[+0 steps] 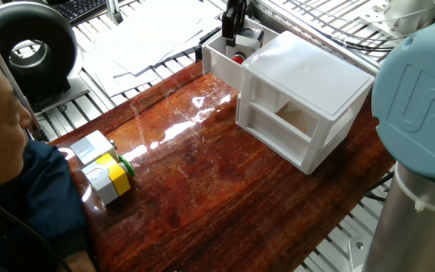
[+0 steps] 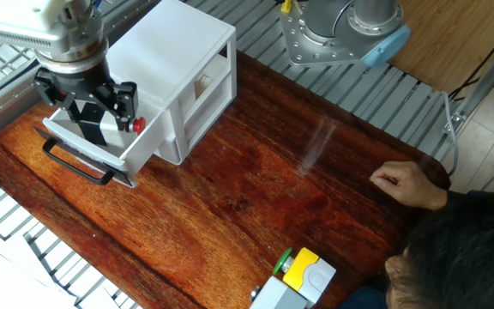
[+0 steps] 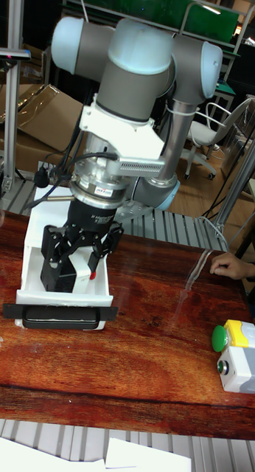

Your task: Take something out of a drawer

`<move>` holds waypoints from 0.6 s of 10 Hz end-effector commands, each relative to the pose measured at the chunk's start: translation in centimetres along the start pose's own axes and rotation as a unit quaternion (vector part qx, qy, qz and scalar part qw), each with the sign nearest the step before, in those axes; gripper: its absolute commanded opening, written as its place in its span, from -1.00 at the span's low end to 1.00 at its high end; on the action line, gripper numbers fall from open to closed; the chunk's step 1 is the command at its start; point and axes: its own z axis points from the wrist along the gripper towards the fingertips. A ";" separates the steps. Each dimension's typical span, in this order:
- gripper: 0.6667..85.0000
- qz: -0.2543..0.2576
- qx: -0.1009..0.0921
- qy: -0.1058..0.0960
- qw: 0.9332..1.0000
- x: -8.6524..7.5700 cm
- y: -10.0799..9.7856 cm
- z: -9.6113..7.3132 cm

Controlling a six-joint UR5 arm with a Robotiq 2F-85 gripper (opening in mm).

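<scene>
The something point(image 2: 101, 130), a black-and-white block with a red knob point(image 2: 138, 125), sits between the black fingers of my gripper point(image 2: 93, 118), which is shut on it. It hangs just above the floor of the drawer point(image 2: 140, 151), a white tray pulled out of the white cabinet point(image 2: 178, 43). In the tall fixed view the gripper point(image 3: 72, 267) holds the block point(image 3: 83, 267) over the drawer point(image 3: 65, 298), behind its black handle point(image 3: 61, 317). In one fixed view the gripper point(image 1: 232, 23) stands over the drawer point(image 1: 216, 62), and the knob point(image 1: 238, 57) shows.
A grey-and-yellow block with a green knob point(image 1: 106, 171) point(image 2: 303, 273) stands at the table edge near a seated person. The person's hand point(image 2: 406, 184) rests on the table. A black round device point(image 1: 29, 47) and loose papers point(image 1: 149, 41) lie beyond the table.
</scene>
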 end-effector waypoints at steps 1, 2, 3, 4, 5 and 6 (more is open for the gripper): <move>-0.99 -0.011 0.018 0.016 1.000 0.2 -0.1 -1.9; -0.99 -0.019 0.038 0.023 0.999 -0.4 -0.5 -2.7; -0.99 -0.018 0.045 0.029 0.998 -0.8 -0.2 -3.4; -0.99 -0.013 0.038 0.028 0.999 -1.2 0.5 -3.8; -0.99 -0.010 0.033 0.025 0.999 -1.4 0.9 -3.9; -0.99 -0.008 0.034 0.030 0.999 -1.3 1.3 -4.5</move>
